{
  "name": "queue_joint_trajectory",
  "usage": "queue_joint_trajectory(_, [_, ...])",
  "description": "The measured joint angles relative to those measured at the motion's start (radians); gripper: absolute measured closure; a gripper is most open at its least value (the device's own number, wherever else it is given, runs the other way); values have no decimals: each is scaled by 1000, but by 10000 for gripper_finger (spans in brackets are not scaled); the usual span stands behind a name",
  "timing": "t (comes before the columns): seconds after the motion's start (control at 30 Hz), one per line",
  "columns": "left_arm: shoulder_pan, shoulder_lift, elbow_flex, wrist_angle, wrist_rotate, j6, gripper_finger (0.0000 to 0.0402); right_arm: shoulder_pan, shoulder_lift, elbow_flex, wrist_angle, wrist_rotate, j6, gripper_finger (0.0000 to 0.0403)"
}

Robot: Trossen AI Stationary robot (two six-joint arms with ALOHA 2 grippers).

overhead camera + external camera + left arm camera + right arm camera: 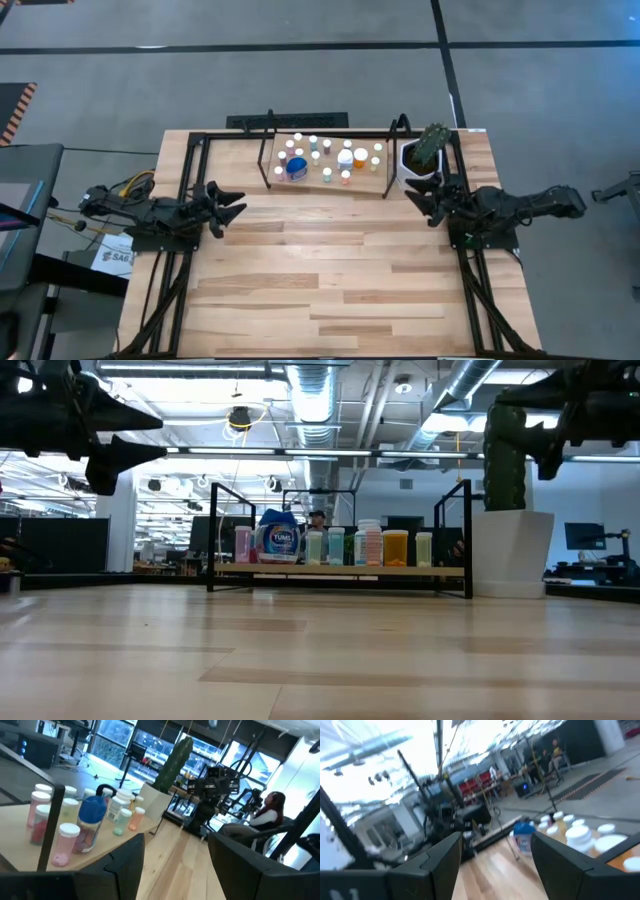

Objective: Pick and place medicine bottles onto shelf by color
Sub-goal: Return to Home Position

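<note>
the shelf [310, 184], a low black wire frame with a light wood board, is set at the far edge of the counter [330, 270]. the medicine bottles [327, 174] are stood upright on its board, packed close in loose rows. most are small and clear with white caps. in the low view a pink one is seen at one end, then the larger blue bottle [279, 538] with its blue lid, pale green ones, an orange one [396, 547] and a yellowish one. a white pot [412, 165] with a cactus is placed just beside the shelf. the left claw [238, 203] and the right claw [418, 205] are held above the counter's sides, both spread and nothing gripped.
</note>
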Motion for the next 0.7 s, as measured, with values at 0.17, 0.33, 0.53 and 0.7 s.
queue_joint_trajectory(0.17, [20,2,0,0,-1,0,194,-62,-68,0,-1,0,0,143])
queue_joint_trajectory(0.33, [63,3,0,0,0,0,194,-139,-115,0,-8,0,0,143])
queue_joint_trajectory(0.53, [137,3,0,1,0,0,194,-247,-152,0,-17,0,0,143])
queue_joint_trajectory(0.7, [208,3,0,1,0,0,194,-328,-177,0,-21,0,0,143])
